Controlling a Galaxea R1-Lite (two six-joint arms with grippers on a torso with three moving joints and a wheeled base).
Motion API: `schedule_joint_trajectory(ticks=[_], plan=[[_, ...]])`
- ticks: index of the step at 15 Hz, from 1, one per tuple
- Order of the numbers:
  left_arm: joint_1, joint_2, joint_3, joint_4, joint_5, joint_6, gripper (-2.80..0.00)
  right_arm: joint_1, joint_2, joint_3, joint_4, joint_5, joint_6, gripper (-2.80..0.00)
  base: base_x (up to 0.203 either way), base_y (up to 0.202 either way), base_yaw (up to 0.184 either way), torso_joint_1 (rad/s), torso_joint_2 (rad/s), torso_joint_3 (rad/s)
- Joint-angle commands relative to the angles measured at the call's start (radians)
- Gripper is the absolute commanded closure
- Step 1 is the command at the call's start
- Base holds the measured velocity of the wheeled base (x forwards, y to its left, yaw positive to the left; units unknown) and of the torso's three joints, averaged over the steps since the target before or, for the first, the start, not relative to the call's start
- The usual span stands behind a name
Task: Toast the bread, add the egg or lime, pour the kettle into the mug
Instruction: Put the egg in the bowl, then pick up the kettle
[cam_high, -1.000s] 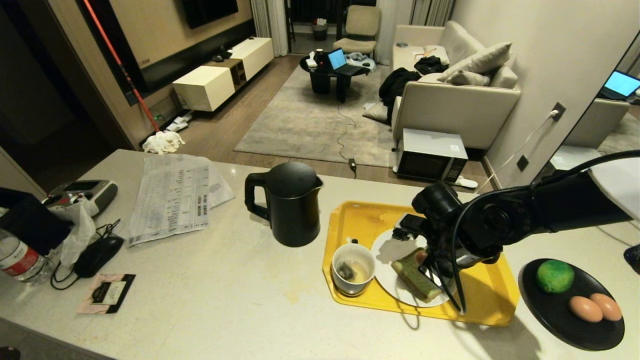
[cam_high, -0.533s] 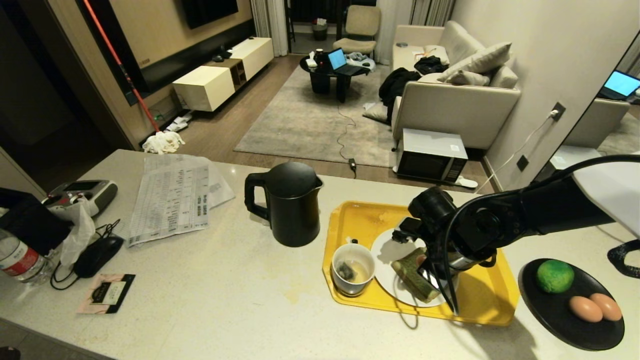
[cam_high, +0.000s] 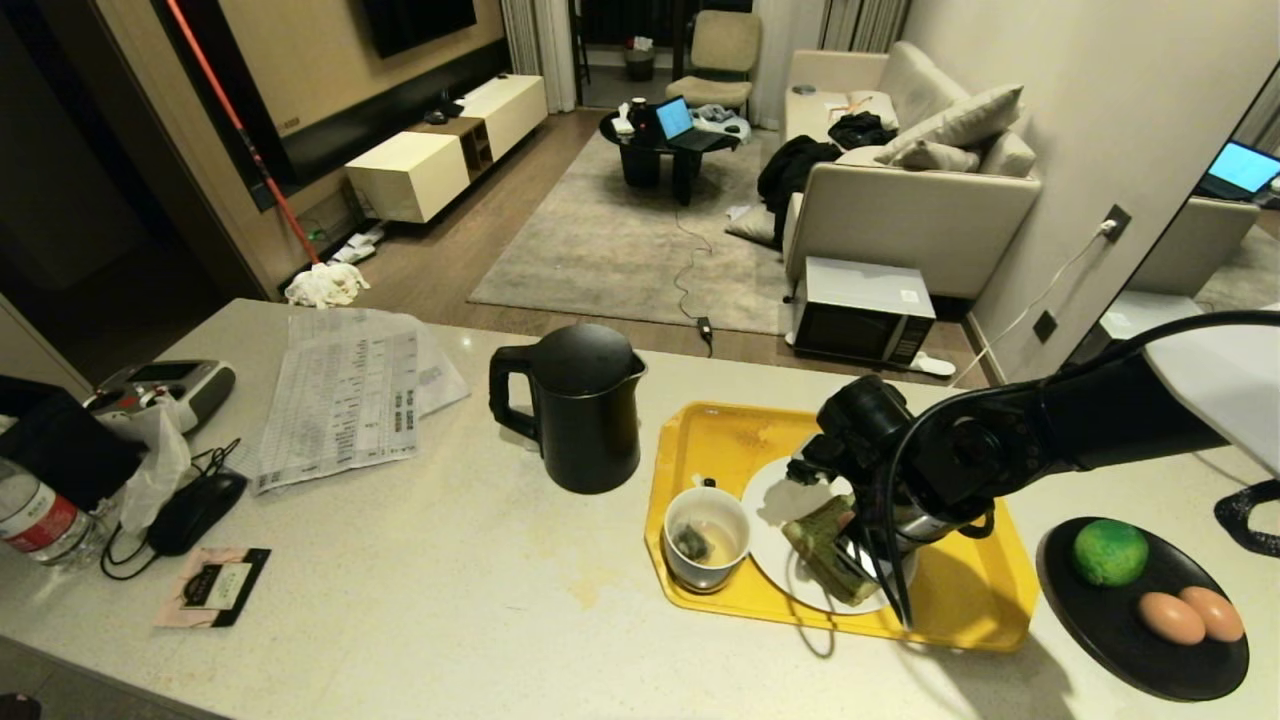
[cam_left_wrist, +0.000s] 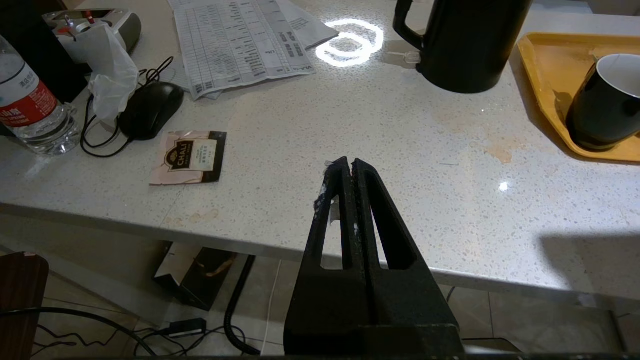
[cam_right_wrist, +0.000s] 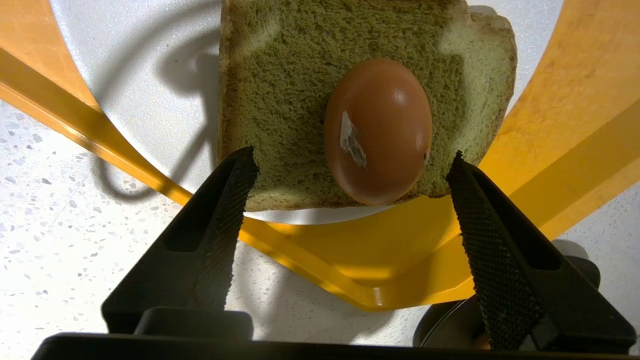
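Right gripper (cam_right_wrist: 350, 165) hangs over the white plate (cam_right_wrist: 125, 75), jaws wide and empty — the egg (cam_right_wrist: 377, 131) sits released on the bread (cam_right_wrist: 280, 90) on that plate, so it seems placed — left gripper (cam_left_wrist: 348, 167) closed, parked.

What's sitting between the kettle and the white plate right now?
The mug, on the yellow tray's near-left part, stands between the kettle and the white plate; head view shows it.
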Motion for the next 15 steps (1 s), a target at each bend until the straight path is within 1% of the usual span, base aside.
schedule_joint_trajectory(ticks=[1,4,8,9,13,15], plan=[[0.0,0.0,0.0,0.0,0.0,0.0,0.0,0.0,-0.035,0.007,0.007,-0.001,0.0,-2.8,0.0,0.0,0.0,0.0,0.0,0.0],[0.0,0.0,0.0,0.0,0.0,0.0,0.0,-0.001,-0.116,0.016,0.012,0.002,-0.001,-2.8,0.0,0.0,0.0,0.0,0.0,0.0],[0.0,0.0,0.0,0.0,0.002,0.0,0.0,-0.002,-0.323,0.071,0.066,0.018,-0.015,-2.8,0.0,0.0,0.0,0.0,0.0,0.0],[0.0,0.0,0.0,0.0,0.0,0.0,0.0,-0.005,-0.381,0.09,0.084,0.02,-0.018,0.0,0.0,0.0,0.0,0.0,0.0,0.0],[0.0,0.0,0.0,0.0,0.0,0.0,0.0,-0.034,-0.588,0.122,0.165,0.018,-0.02,0.0,0.0,0.0,0.0,0.0,0.0,0.0],[0.0,0.0,0.0,0.0,0.0,0.0,0.0,-0.053,-0.684,0.122,0.177,0.014,-0.021,0.0,0.0,0.0,0.0,0.0,0.0,0.0]])
